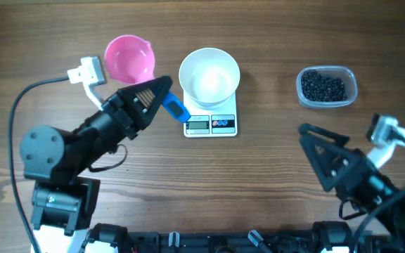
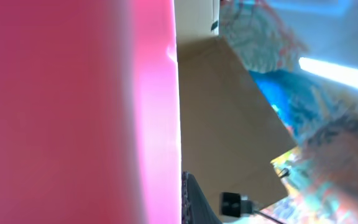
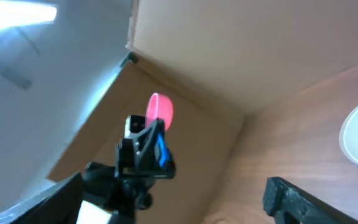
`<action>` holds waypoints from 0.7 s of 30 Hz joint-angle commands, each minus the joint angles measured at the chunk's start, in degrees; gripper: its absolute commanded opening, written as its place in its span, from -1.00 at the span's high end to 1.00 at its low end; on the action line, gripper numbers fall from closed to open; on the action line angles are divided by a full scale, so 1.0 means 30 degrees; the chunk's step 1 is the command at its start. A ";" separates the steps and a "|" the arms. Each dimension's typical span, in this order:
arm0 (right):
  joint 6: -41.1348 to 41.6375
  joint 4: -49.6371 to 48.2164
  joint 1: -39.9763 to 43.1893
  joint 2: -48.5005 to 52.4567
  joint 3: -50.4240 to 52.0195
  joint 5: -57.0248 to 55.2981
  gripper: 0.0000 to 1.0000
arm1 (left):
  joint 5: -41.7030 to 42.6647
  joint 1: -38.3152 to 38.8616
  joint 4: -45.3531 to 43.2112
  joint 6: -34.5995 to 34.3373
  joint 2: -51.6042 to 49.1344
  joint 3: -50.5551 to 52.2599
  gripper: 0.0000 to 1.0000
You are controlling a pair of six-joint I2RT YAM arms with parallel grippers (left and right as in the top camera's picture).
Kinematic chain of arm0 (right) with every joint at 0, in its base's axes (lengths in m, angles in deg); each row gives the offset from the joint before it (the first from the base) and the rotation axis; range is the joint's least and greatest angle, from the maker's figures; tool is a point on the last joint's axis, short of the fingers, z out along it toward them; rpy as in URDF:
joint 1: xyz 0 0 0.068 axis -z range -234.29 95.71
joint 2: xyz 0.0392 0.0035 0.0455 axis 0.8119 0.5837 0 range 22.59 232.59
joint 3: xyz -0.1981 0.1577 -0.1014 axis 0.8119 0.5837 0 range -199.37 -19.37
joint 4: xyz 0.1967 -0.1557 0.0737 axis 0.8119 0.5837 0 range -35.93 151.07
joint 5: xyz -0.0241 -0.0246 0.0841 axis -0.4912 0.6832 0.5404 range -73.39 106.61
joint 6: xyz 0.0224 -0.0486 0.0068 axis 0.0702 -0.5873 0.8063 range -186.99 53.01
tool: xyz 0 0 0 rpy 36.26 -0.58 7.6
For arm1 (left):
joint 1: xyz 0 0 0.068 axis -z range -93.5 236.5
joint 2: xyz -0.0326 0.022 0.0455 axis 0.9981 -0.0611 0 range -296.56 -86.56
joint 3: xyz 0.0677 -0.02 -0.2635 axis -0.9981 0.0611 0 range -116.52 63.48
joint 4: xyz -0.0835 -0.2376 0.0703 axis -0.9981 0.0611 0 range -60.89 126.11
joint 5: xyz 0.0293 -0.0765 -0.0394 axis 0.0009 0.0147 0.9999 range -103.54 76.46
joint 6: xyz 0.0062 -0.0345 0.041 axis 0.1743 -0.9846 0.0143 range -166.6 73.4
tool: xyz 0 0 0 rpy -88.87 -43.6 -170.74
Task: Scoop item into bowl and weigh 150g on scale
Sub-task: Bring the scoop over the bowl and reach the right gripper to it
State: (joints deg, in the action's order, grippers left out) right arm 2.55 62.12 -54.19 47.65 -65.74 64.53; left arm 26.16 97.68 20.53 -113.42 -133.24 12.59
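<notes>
Black beads (image 1: 323, 87) all lie in the clear tub (image 1: 354, 88) at the right, and the white bowl (image 1: 209, 74) stands empty on the scale (image 1: 211, 125). The left gripper (image 1: 164, 91) clamps the pink scoop (image 1: 129, 58). The right gripper (image 1: 315, 144) is wide and holds nothing. No scooping is done yet.

table (image 1: 273, 183): brown wood with darker lines running from side to side; it fills the whole view from above.
scale (image 1: 211, 124): flat and white, lying right on the table near the middle; its grey screen and three round buttons are on the edge nearest the robot.
tub (image 1: 327, 87): clear plastic with round corners, standing on the table well to the right of the scale and not touching it; small black grains (image 1: 322, 86) lie inside.
pink scoop (image 1: 129, 59): to the left of the scale, near but apart; cannot tell if it rests on the wood or hangs above it.
</notes>
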 commanded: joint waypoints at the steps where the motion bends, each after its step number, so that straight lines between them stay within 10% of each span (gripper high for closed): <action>1: 0.3104 -0.2419 -0.0175 0.1129 -0.0015 0.1428 -0.87 | -0.4218 0.1909 -0.1246 -0.2069 -0.0423 -0.0168 0.92; 21: 0.3927 -1.0469 -0.8976 1.1686 -0.0022 -0.3577 -0.77 | -0.6390 0.3789 -0.3490 -0.2310 -0.4153 -0.0168 0.92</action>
State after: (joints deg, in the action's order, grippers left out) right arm 12.78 33.23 -79.24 79.91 -65.59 56.42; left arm 7.28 109.59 10.39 -121.90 -145.94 12.59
